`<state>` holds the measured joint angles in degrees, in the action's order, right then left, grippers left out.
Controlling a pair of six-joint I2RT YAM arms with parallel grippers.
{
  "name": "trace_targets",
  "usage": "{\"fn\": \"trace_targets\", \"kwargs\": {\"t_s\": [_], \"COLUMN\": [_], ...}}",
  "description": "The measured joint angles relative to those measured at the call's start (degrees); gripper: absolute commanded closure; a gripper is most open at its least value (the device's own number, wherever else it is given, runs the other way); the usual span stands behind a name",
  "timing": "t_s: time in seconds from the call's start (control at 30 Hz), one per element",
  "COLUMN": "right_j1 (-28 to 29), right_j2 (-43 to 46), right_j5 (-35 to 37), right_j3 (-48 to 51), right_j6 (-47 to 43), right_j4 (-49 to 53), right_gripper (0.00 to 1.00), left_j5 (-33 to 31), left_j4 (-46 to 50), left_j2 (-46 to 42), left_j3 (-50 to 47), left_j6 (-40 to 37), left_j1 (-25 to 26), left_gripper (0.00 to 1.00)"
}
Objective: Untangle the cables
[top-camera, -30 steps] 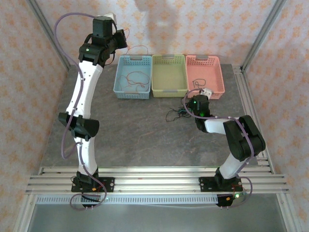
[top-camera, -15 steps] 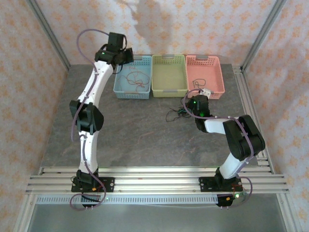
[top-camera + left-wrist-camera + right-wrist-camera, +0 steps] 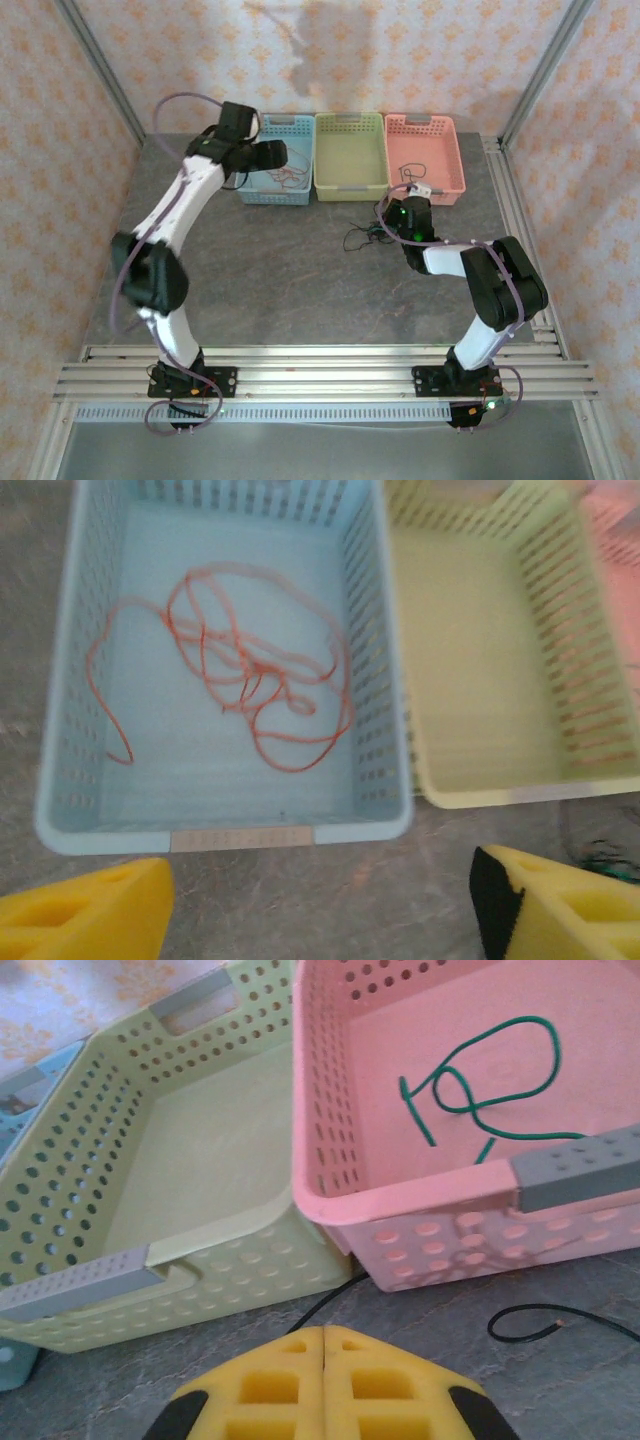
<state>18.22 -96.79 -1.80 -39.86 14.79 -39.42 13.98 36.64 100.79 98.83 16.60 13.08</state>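
— Starting nearest us, how do we read the right gripper (image 3: pixel 325 1342)?

— We see its jaws pressed together, low over the desk (image 3: pixel 600 1400). A black cable (image 3: pixel 325 1303) runs out from just past the tips toward the baskets; we cannot tell whether it is pinched. Another black strand (image 3: pixel 545 1307) lies on the desk to the right.

— And the clump?

— From above, we find a small dark clump (image 3: pixel 362 236) on the desk just beside that gripper, in front of the lime basket (image 3: pixel 350 193).

— Farther out, the left gripper (image 3: pixel 320 880)?

— We see its jaws spread wide with nothing between them, hovering just short of the near rim of the blue basket (image 3: pixel 225 838). An orange cable (image 3: pixel 250 680) lies in loose loops on that basket's floor.

— And at the far right?

— We make out a green cable (image 3: pixel 480 1070) curling on the floor of the pink basket (image 3: pixel 330 1160), which stands just beside the lime one.
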Motion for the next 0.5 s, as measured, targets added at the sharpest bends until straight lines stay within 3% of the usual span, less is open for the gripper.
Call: {"fn": "trace_targets", "kwargs": {"t_s": [0.1,0.2,0.5], "right_j1": [0.26,0.68,1.29], "right_j2": [-0.24,-0.44,-0.5], "right_j5": [-2.05,-4.42,-7.37], "right_j3": [-0.02,-0.02,-0.26], "right_j6": [-0.46,-0.87,-1.75], "right_j4": [-0.94,-2.01,-3.34], "right_gripper": [1.0,1.0,1.0], "left_j5": [2.38,5.09,8.61], "left_j4": [-4.92,-7.43,-5.44], "left_j2": [-9.29,-8.98,16.61], "left_j3": [-8.2,-11.54,-8.63], "left_j6": [0.07,0.0,-0.9], "left_j1": [2.58,8.55,22.4], "left_gripper": [0.3,0.32,0.34]}}
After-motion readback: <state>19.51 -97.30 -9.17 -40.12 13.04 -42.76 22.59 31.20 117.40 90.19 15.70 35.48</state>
